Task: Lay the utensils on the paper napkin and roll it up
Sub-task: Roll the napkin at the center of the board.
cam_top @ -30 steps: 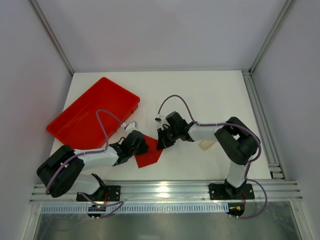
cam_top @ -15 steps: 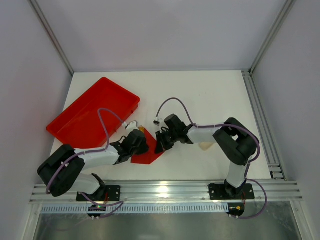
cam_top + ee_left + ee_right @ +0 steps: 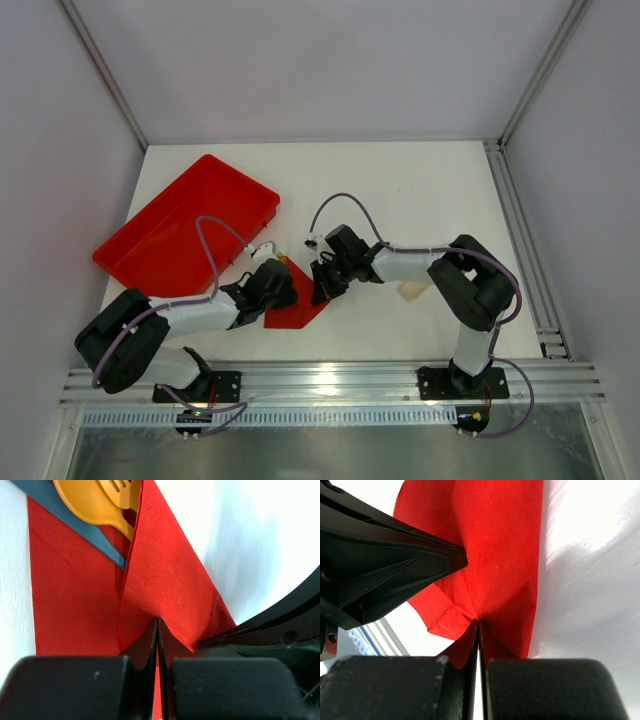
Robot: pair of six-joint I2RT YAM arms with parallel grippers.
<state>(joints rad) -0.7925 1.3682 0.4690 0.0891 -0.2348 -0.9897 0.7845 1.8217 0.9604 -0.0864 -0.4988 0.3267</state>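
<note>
The paper napkin [image 3: 300, 309] lies on the white table between the two arms, with one edge lifted and folded over. In the left wrist view my left gripper [image 3: 158, 622] is shut on a raised fold of the napkin [image 3: 165, 575]. The tan utensils [image 3: 100, 502], a spoon bowl and fork tines, lie on the napkin under that fold. My right gripper [image 3: 479, 622] is shut on another pinch of the napkin [image 3: 495, 540], facing the left gripper's black finger [image 3: 395, 575]. From above, the left gripper [image 3: 288, 290] and the right gripper [image 3: 320, 288] sit close together, and a utensil tip [image 3: 284, 259] pokes out.
A large red plastic tray [image 3: 190, 225] stands at the back left, just beyond the left arm. A pale beige object [image 3: 415, 291] lies by the right arm's forearm. An aluminium rail [image 3: 330, 385] runs along the near edge, and walls enclose the table.
The right gripper has shifted slightly left with the napkin pinched. The napkin's edge has risen into a fold, and a utensil tip now shows beyond it.
</note>
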